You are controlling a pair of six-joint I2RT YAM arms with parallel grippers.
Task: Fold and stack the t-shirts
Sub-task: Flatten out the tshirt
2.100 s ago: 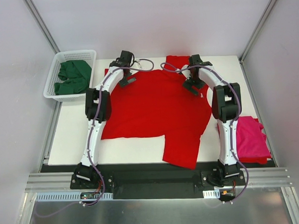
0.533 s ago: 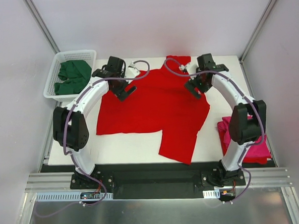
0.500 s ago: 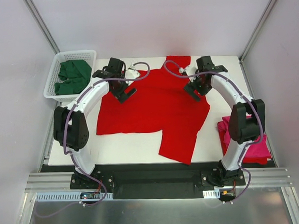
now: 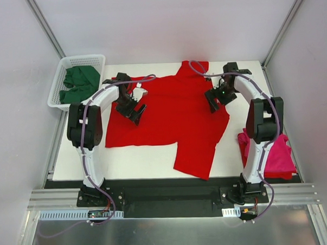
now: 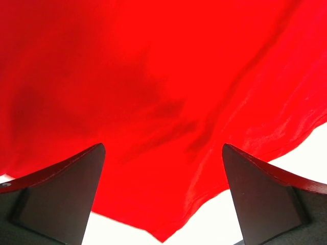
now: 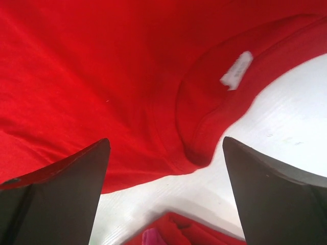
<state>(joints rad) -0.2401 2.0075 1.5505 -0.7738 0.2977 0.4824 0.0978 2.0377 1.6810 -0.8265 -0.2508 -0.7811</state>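
Red t-shirt (image 4: 168, 116) lies under both arched arms, left tool (image 5: 162, 153) and right tool (image 6: 166, 148) spread

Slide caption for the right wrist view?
Right jaws open above the collar and white tag of the red t-shirt, white table beside.

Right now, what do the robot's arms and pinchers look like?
The left arm and right arm are white curved tubes with chunky black joints and a purplish cable each. The left gripper and right gripper have two dark wedge-shaped fingers.
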